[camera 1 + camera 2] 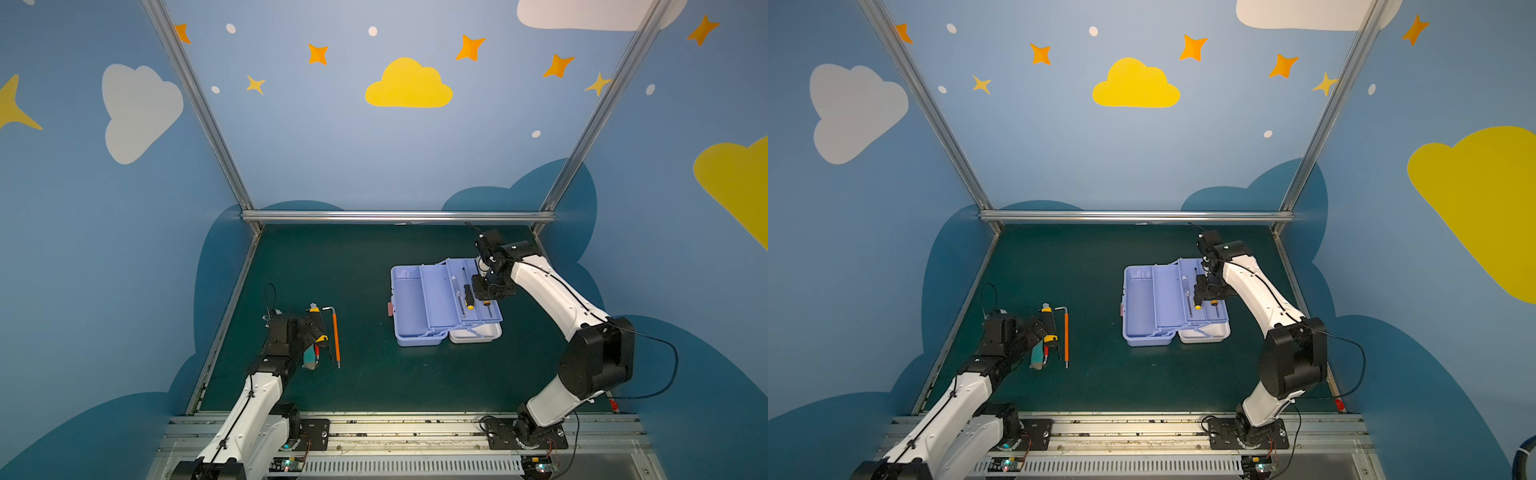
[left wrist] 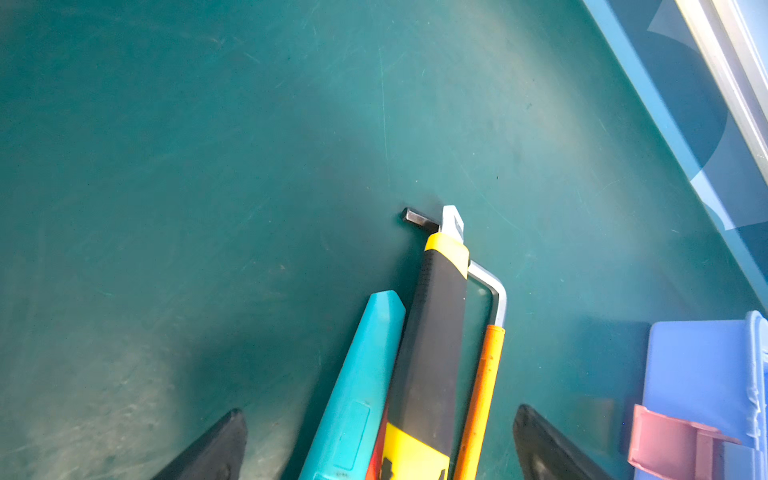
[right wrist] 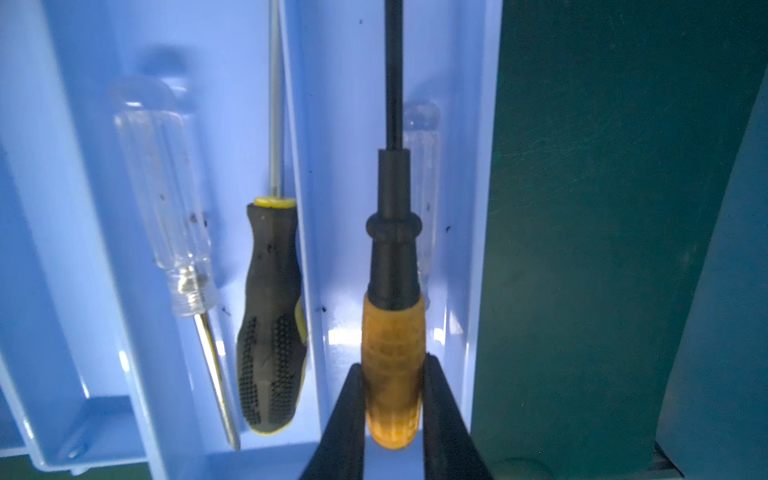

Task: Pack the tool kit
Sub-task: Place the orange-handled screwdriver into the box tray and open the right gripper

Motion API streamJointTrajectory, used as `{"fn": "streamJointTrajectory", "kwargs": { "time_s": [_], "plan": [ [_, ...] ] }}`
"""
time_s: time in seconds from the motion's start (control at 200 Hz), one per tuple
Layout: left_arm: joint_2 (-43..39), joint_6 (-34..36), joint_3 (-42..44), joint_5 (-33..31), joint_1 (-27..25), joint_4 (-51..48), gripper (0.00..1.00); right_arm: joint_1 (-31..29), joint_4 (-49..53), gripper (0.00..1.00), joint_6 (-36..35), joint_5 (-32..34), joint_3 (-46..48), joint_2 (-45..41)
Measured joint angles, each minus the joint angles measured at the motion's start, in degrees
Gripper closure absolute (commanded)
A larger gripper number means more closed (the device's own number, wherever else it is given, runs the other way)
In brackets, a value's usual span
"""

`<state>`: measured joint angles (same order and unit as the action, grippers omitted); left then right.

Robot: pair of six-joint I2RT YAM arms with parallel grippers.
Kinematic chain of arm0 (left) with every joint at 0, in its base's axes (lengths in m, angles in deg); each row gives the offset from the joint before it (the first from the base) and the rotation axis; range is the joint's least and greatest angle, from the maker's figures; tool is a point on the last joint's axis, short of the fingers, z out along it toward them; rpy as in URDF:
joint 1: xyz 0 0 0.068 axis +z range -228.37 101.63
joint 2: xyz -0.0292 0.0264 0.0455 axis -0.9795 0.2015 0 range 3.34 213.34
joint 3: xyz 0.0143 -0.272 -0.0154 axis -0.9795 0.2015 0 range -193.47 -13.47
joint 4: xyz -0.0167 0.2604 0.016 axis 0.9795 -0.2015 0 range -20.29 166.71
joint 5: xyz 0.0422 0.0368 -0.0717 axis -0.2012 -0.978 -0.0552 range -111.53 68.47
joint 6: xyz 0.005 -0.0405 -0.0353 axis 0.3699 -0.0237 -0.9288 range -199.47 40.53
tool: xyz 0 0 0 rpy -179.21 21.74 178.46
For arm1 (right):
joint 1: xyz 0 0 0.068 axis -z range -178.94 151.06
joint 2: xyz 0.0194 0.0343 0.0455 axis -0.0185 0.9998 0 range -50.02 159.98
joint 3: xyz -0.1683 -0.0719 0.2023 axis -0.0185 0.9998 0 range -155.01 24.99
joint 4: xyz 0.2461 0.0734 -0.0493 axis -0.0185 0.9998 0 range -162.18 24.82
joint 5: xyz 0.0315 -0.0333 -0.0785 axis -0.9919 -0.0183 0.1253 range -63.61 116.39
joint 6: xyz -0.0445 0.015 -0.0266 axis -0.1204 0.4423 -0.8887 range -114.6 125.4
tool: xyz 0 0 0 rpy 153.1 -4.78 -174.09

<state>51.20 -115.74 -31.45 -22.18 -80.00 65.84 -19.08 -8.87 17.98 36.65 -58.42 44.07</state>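
Lavender-blue plastic, smooth and glossy: the tool kit (image 1: 409,309) lies open on the dark green matte tabletop (image 1: 332,266), right of ctr and nearer the right edge. Its stepped trays are folded out, w/ a white shell part at the front-right corner. The pink latch (image 2: 673,444) sits on the side facing the left edge.

Right gripper (image 3: 393,361): pinching the ribbed orange butt of the orange-handled screwdriver (image 3: 392,257) (black collar, round black shaft). The tool is over the narrow tray compt. nearest the right edge; contact w/ the tray floor cannot be told. The same compt. holds a small clear-handled driver (image 3: 424,166). Next compt.: black-yellow screwdriver (image 3: 272,307) w/ dimpled rubber grip, beside a clear-handled screwdriver (image 3: 166,187) w/ bright steel shaft.

Left gripper (image 2: 378,415): fingers spread wide, holding nothing, straddling a tool group near the left edge. Group: teal knife (image 2: 361,374), black-yellow cutter (image 2: 436,332), orange wrench (image 2: 482,395) w/ bare steel L-bend, laid side by side. Print on the teal knife is too small to read. Bare mat spans btwn the tool group and the kit.
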Motion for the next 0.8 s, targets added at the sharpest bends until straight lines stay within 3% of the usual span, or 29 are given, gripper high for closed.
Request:
{"fn": "streamJointTrajectory", "kwargs": {
  "time_s": [0.085, 0.22, 0.486, 0.616, 0.796],
  "plan": [
    [0.0, 0.0, 0.0, 0.0, 0.0, 0.0, 0.0, 0.0, -0.1, 0.82, 0.2, -0.4, 0.0, 0.5],
    [0.0, 0.0, 0.0, 0.0, 0.0, 0.0, 0.0, -0.1, 0.0, 0.62, 0.4, -0.2, 0.0, 1.0],
    [0.0, 0.0, 0.0, 0.1, 0.0, 0.3, 0.0, -2.8, 3.1, 0.58, 1.3, 3.2, -5.6, 1.0],
    [-0.8, 0.0, 0.0, -0.3, 0.0, 0.3, 0.01, -9.4, 2.2, 0.56, 2.5, 2.7, -9.6, 1.0],
    [-2.6, -0.4, 0.0, -1.7, 0.0, -0.1, 0.0, -21.7, -7.3, 0.56, 4.9, -6.8, -12.0, 5.2]
  ]
}}
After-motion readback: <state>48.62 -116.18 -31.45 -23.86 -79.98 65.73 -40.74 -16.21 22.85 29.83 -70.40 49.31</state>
